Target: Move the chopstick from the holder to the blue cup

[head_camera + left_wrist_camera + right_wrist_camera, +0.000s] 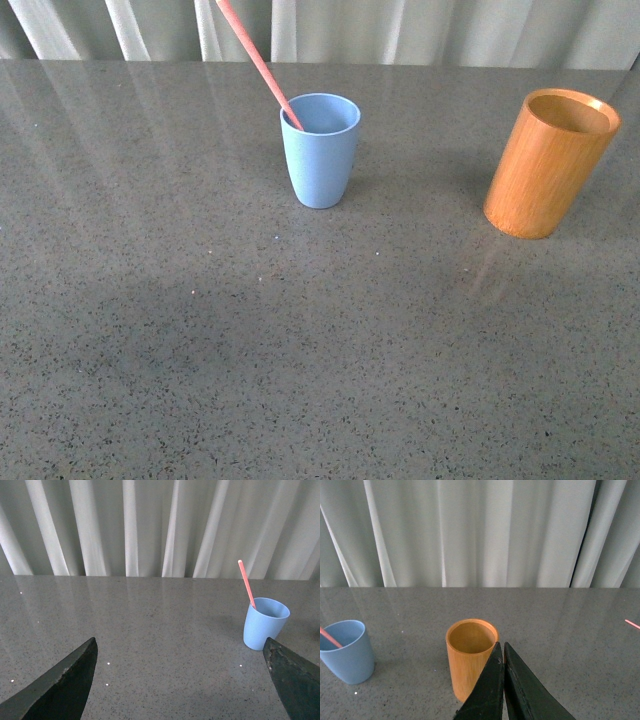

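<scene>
Only the wrist views show the robot: the left gripper (182,680) has two dark matte wedge-shaped fingers (60,687); the right gripper (503,655) has two black tapered blades.

Light blue cup (320,150) reads as matte plastic, smooth, no glare. The holder (550,162) shows orange-brown wood grain with a soft satin sheen. Chopstick (258,62), pink-red and smooth, possibly plastic, too thin to tell. Grey speckled stone-look tabletop (300,350), polished, faintly reflective. Pale cloth curtain (480,530) across the top, matte folds.
</scene>
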